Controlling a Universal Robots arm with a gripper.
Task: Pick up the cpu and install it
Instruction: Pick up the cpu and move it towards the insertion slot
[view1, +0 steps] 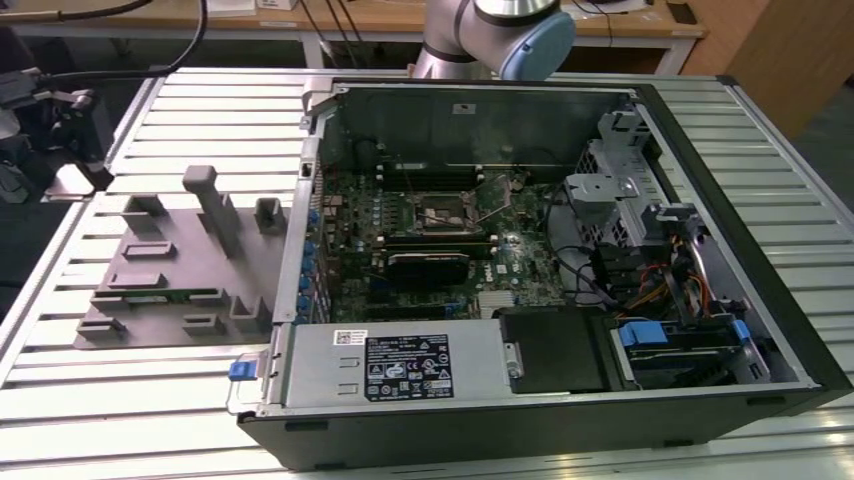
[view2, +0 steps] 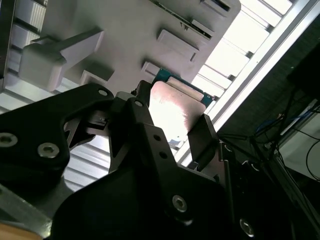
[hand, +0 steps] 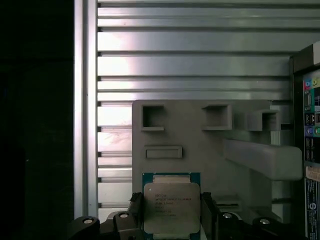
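The gripper (hand: 172, 216) pinches the cpu (hand: 171, 202) by two sides, right between its fingers (hand: 207, 215) and over the grey holder block (hand: 200, 150), and a weak or crooked pinch could let the chip slip and fall.

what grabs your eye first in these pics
The silvery cpu gripped in the end effector stands out in the first wrist view, a grey fixture tray behind it. In the exterior view, an open computer case shows its motherboard and dark cpu socket at its middle.
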